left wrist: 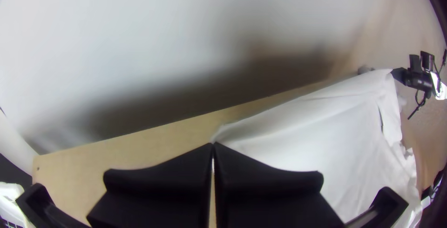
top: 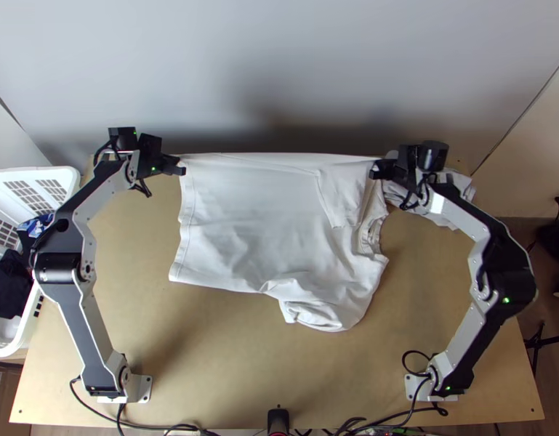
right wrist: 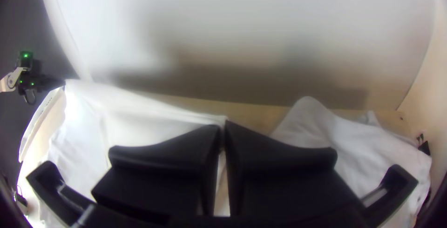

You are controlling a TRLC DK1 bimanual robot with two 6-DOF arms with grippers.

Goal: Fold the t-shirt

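T-shirt (top: pixel 235 240) and tabletop (top: pixel 228 356) were the big things, with the white T-shirt spread across the middle. Think of a clock seen from above: its bottom hem faced 9 o'clock and its neck faced 3 o'clock. The long side near 12 was pulled straight and looked lifted, and the part near 5 was rumpled. I think the job was folding that long side over. Next, both tools would need to bring it toward 6 o'clock together, lay it flat and let go.

The left arm (top: pixel 94 327) stood at 7 o'clock and the right arm (top: pixel 464 341) at 5 o'clock. Both bent outward in the middle, then leaned in at the top, like a mirror.

A white basket (top: pixel 70 176) sat at 9 o'clock. Another pale cloth (top: pixel 459 185) lay bunched at 2 o'clock.

The left tool (left wrist: pixel 213 143) was closed tight on the T-shirt's corner at 10 o'clock. The right tool (right wrist: pixel 223 124) pinched its other end at 2 o'clock. Near that one, a small flap (top: pixel 341 196), maybe a sleeve, hung over the front.
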